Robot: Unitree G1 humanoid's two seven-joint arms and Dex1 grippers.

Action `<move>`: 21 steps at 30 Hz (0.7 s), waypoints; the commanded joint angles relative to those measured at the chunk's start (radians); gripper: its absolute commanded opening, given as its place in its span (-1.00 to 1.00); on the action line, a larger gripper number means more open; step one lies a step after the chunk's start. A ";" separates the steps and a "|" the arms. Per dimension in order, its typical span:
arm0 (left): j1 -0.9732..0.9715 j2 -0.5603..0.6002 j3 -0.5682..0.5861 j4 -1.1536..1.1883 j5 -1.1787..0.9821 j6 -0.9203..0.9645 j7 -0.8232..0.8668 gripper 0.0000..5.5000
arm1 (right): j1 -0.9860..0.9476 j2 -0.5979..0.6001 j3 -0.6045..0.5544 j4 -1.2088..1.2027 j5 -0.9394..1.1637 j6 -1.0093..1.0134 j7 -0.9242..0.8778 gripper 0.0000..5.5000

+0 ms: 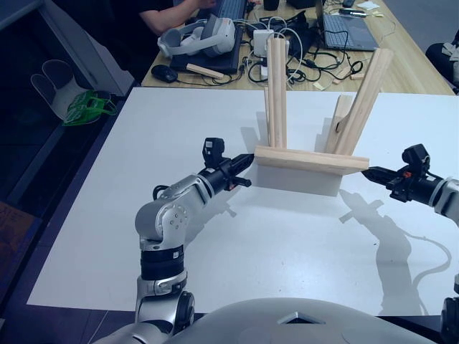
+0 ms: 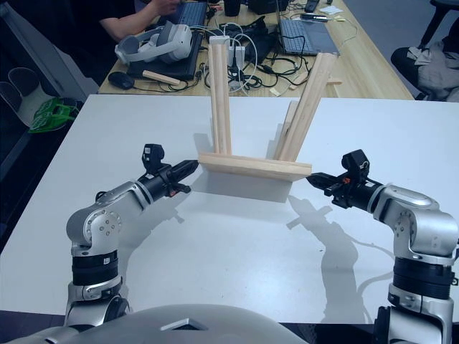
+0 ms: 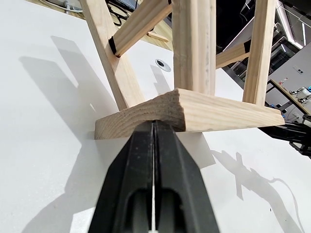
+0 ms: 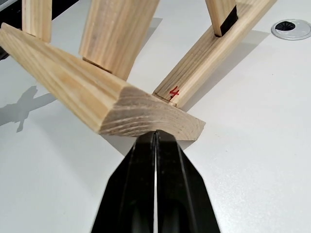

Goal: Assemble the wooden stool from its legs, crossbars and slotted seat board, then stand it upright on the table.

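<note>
Both fingertip pairs are closed: left gripper (image 1: 247, 162) and right gripper (image 1: 368, 173) are pressing opposite ends of the seat board (image 1: 312, 160), legs (image 1: 276, 93) pointing up over the white table (image 1: 215, 244). A cluttered desk (image 1: 409, 72) is standing behind; one leg is showing a red "4" (image 4: 175, 91).

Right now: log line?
pale wooden stool: legs-up, seat tilted above white table | left claw: shut at seat end | right claw: shut at opposite end | upright: no
</note>
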 commanded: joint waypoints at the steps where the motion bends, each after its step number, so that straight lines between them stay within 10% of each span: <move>1: -0.041 -0.074 -0.124 -0.032 -0.143 0.049 -0.122 -0.99 | -0.069 0.090 0.079 -0.088 0.164 0.017 0.071 -1.00; 21: -0.042 -0.058 -0.129 -0.028 -0.143 0.044 -0.106 -0.99 | -0.079 0.108 0.051 -0.083 0.174 0.042 0.061 -1.00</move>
